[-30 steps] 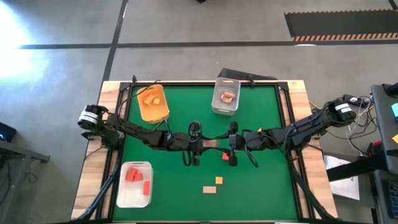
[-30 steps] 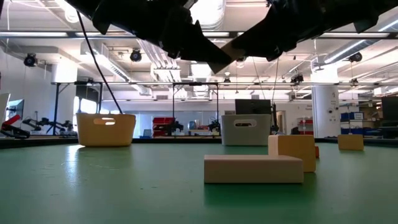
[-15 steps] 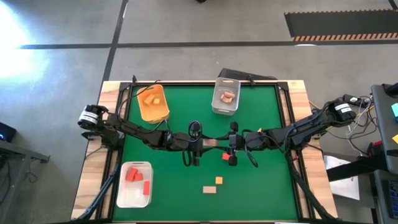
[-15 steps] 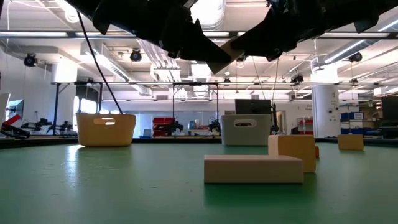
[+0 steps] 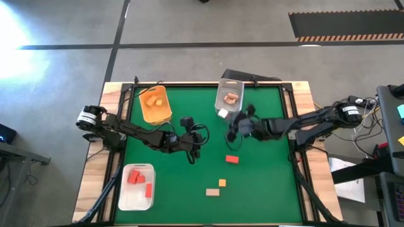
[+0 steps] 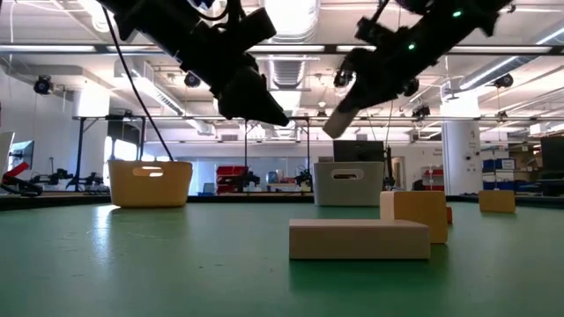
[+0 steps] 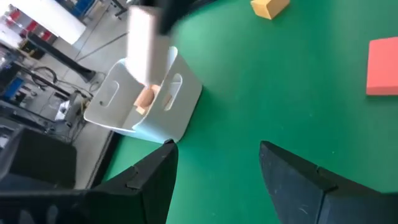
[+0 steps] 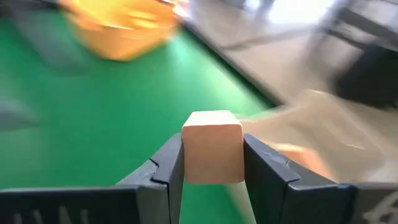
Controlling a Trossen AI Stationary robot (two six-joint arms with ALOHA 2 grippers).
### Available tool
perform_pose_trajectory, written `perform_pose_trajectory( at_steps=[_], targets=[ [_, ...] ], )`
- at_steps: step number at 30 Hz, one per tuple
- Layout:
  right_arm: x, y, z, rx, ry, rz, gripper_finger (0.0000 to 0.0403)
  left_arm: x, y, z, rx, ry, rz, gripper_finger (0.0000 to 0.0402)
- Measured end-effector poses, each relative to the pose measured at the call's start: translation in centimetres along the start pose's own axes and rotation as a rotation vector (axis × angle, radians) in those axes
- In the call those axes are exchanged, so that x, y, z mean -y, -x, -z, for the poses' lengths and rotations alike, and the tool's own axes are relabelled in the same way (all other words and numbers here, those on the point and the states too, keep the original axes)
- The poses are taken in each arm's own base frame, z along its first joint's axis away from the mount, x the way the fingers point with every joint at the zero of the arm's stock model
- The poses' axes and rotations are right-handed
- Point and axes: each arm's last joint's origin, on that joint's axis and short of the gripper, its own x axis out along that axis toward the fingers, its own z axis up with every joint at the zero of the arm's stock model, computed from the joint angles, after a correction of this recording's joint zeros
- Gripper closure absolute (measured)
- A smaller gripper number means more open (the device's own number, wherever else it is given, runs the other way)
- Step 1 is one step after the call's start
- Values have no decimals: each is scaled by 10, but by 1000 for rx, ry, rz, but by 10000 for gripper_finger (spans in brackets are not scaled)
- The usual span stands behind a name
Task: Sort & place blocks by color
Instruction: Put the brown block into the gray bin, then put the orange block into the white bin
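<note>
The right tool (image 8: pixel 212 163) is clamped on a pale tan wood block (image 8: pixel 212 146), the block pinched squarely between its two fingers and carried above the worktop (image 5: pixel 265 183). In the high view this tool (image 5: pixel 232 131) sits near the worktop's centre, at about 6 o'clock from the clear bin (image 5: pixel 228 99), which already holds tan pieces. The step in hand looks like delivery of this block to that bin. To do it well, the arm should travel toward 12 o'clock until the block is fully over the bin's opening, clear of the near wall, and only then let go, low enough that the block does not bounce out.

The left tool (image 7: pixel 214 165) hangs with its fingers apart and nothing between them, at about 9 o'clock from the right one.

Loose on the worktop are a red block (image 5: pixel 232 159), a yellow-orange block (image 5: pixel 222 183) and another tan block (image 5: pixel 213 192), toward 6 o'clock. The orange bin (image 5: pixel 155 105) holds yellow-orange pieces; the white bin (image 5: pixel 136 187) holds red ones.

The right wrist view shows the grip itself most closely. The low view shows both arms lifted well above the worktop, which the high view cannot convey, and the left wrist view looks into the clear bin (image 7: pixel 143 109).
</note>
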Motion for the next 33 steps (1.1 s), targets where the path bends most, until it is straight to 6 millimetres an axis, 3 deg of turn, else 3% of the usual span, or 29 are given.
perform_pose_trajectory(
  at_steps=[8,14,17,24,28,33],
  targets=[
    [76,-41,-19,-71,-155,250,287,0,1,0,0,37,2,193],
    [116,-68,-11,-132,-268,212,287,1,0,1,-1,58,2,193],
    [122,-83,-6,-120,-297,203,270,1,0,1,-1,59,3,193],
    [125,-106,-14,-126,-284,218,168,1,1,1,-1,59,3,193],
    [122,-106,-26,-165,-252,208,138,1,1,1,-2,57,10,193],
    [109,-92,-37,-220,-202,167,130,5,3,0,8,59,53,193]
  ],
)
